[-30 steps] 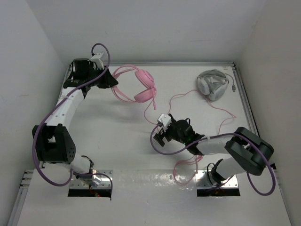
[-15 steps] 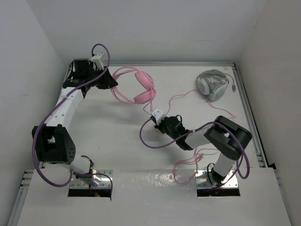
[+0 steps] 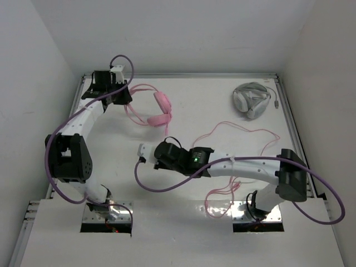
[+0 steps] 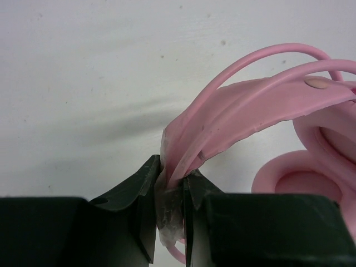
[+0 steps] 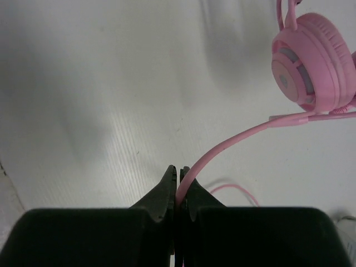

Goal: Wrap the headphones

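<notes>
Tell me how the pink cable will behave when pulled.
Probably floppy: the cable bends freely from the right gripper and lies in loose loops. Thin and smooth, it may slip out of that pinch. Likely light, so slack should follow easily.

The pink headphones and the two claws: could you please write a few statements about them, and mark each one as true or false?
1. The left claw is shut on the pink headband. True.
2. The right claw is open and holds nothing. False: it is shut on the thin pink cable.
3. The grey-white headphones lie at the far right of the table, and neither claw touches them. True.
4. The thin pink cable is wound tightly around the pink headband. False: it trails in loose loops over the table.
</notes>
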Action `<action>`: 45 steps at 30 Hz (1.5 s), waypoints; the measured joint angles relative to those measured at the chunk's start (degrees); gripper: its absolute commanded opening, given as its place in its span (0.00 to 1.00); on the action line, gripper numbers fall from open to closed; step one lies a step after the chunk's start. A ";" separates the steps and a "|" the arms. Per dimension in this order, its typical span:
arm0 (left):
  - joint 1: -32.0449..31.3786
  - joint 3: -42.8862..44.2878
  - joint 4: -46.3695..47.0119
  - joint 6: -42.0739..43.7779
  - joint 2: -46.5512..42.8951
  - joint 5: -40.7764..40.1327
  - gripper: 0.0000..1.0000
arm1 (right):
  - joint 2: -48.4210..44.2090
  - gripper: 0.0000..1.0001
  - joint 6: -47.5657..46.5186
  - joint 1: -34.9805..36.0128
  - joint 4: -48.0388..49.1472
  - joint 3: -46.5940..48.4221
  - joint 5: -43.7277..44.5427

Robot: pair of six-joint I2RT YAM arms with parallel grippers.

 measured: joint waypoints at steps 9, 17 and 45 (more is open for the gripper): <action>-12.17 -4.17 1.53 12.72 -0.92 -12.33 0.00 | -4.83 0.00 -4.39 0.17 -7.39 -0.68 13.27; -17.22 -5.09 -2.91 18.45 -1.70 -8.72 0.00 | -12.31 0.00 -11.65 -11.19 4.63 -0.85 13.64; -18.82 0.68 -17.03 15.93 -9.22 15.32 0.00 | 1.99 0.82 7.15 -44.19 28.65 -5.95 -25.38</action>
